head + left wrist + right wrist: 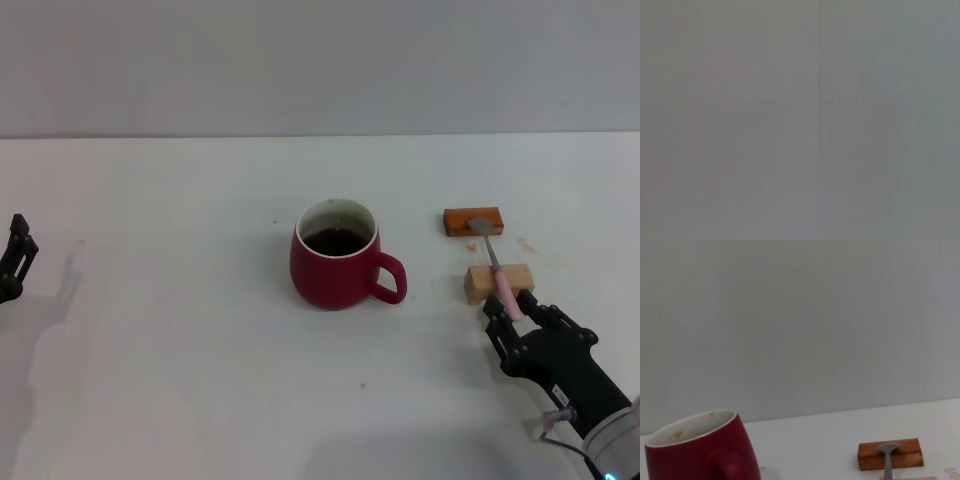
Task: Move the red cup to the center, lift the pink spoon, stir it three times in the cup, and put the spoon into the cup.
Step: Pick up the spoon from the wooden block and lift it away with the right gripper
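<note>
The red cup (340,257) stands upright in the middle of the table with dark liquid inside and its handle toward my right. It also shows in the right wrist view (697,452). The pink spoon (502,288) lies across two wooden blocks, with its grey bowl (888,447) on the far orange-brown block. My right gripper (521,318) is low at the near end of the spoon's pink handle, its fingers open on either side of it. My left gripper (14,256) is parked at the table's far left edge.
The orange-brown block (473,221) and the pale wooden block (498,283) sit right of the cup, about a hand's width from its handle. The orange-brown block also shows in the right wrist view (907,455). The left wrist view shows only a plain grey surface.
</note>
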{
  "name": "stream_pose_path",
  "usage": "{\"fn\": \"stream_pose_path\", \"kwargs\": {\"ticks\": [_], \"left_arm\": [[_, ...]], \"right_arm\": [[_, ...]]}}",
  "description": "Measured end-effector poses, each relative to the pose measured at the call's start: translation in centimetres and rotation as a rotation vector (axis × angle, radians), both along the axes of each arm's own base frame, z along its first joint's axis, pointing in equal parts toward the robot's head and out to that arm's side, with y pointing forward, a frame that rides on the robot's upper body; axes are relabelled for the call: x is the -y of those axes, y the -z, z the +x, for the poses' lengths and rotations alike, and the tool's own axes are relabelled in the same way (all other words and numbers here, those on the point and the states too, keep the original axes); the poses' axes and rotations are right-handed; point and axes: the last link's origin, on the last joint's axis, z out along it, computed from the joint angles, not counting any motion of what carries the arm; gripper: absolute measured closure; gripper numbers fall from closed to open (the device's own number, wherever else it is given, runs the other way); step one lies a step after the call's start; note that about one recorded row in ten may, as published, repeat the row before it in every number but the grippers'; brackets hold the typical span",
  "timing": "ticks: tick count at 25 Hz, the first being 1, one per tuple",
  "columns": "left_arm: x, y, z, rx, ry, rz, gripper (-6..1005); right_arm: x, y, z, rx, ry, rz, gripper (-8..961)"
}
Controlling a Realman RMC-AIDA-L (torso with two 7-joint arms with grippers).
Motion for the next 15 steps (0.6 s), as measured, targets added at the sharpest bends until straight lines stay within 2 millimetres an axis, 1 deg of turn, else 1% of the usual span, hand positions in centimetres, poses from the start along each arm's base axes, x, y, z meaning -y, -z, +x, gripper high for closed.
{"fn": "stream_pose_path", "kwargs": {"ticks": [2,15], "left_arm": [[0.00,0.01,-0.02,0.000,-0.001,-0.001,149],[0.13,0.11,-0.19,-0.013,-0.003,-0.014,149]], "right_arm": [[-0.06,-0.06,0.06,0.000,0.003,0.003,542],[-0.77,0.03,0.00,0.006,0.011,-0.007,549]]}}
